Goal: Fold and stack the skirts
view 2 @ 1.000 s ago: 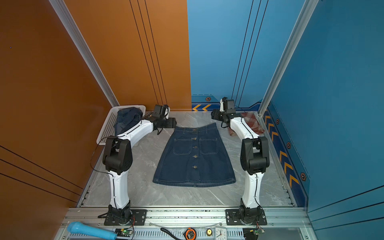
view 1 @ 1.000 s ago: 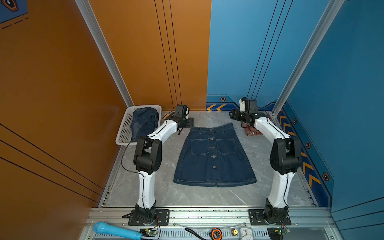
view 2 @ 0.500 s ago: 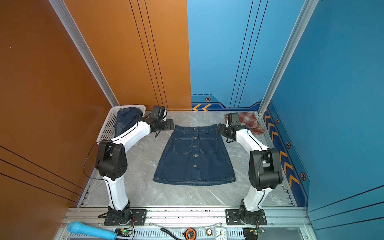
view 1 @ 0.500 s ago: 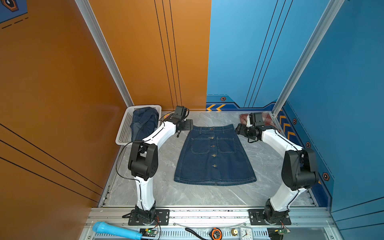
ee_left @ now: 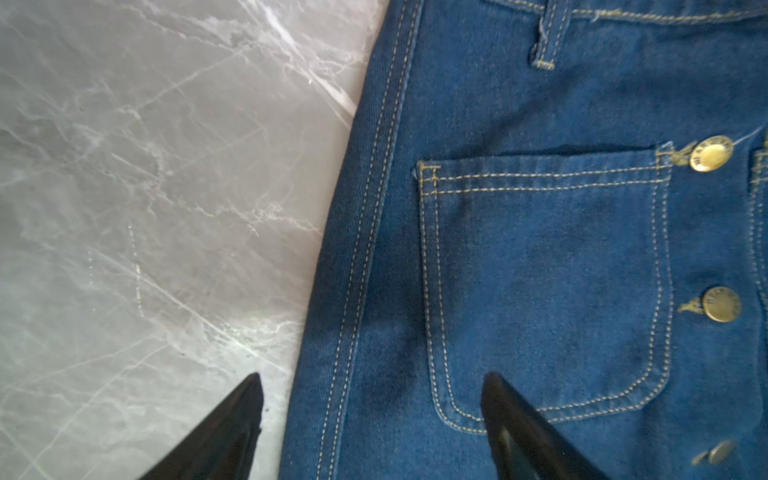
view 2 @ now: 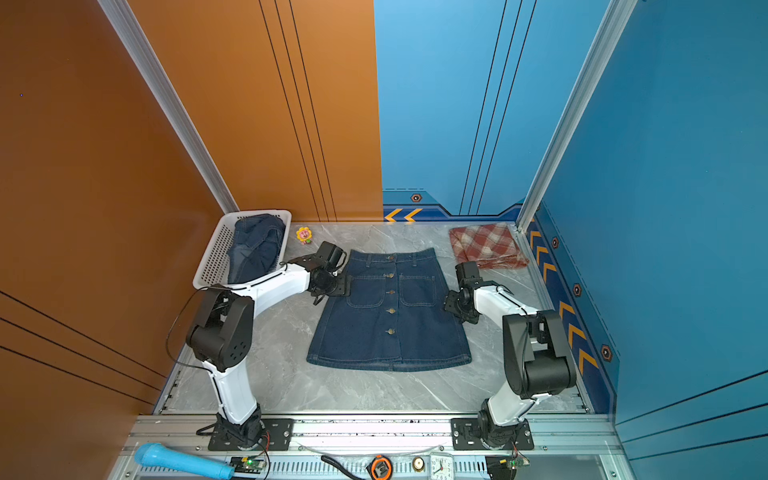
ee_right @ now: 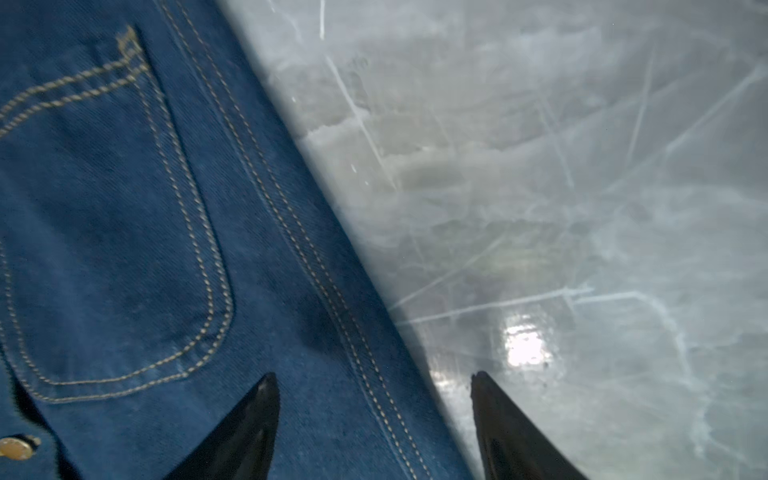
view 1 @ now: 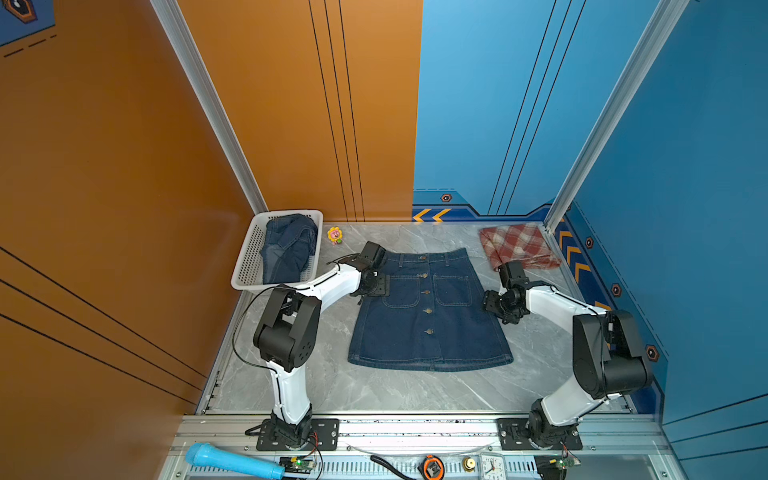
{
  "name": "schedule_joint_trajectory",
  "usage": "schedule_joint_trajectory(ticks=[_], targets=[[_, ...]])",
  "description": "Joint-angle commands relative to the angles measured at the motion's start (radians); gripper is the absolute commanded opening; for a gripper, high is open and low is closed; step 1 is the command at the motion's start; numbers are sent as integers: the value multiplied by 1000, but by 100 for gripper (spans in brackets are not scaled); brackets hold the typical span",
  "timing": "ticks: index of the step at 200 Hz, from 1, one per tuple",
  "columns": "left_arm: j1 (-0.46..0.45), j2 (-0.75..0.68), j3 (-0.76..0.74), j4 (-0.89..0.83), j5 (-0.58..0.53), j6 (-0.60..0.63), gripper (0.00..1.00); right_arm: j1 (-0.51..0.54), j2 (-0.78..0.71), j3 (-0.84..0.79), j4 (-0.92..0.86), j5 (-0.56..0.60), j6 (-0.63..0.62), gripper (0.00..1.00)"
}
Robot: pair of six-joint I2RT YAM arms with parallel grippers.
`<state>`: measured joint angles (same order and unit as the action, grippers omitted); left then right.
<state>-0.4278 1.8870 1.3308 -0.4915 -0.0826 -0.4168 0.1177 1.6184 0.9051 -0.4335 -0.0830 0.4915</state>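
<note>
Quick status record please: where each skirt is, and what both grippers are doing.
button skirt: flat, unfolded, centre of table
plaid skirt: far right corner, looks folded
denim skirt: bunched in basket
left gripper: jaws open, over button skirt's left edge
right gripper: jaws open, over its right edge
held: nothing

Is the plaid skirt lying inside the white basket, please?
No, the plaid skirt lies on the table at the back right, while the white basket at the back left holds a dark denim skirt.
</note>
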Motion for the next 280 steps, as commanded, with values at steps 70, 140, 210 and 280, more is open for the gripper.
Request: schedule_joint_trajectory(ticks=[70, 140, 210, 280], targets=[[-10, 114, 51, -22, 7, -30, 83, -57, -31, -100, 118, -179, 13, 34], [-2, 222, 169, -38, 27, -19, 82, -107, 58, 23, 172, -183, 13, 1], [9, 278, 280, -81, 35, -4, 82, -110, 26, 31, 114, -92, 11, 42], [48, 153, 195, -41, 166, -69, 82, -149, -163, -169, 49, -71, 57, 70]])
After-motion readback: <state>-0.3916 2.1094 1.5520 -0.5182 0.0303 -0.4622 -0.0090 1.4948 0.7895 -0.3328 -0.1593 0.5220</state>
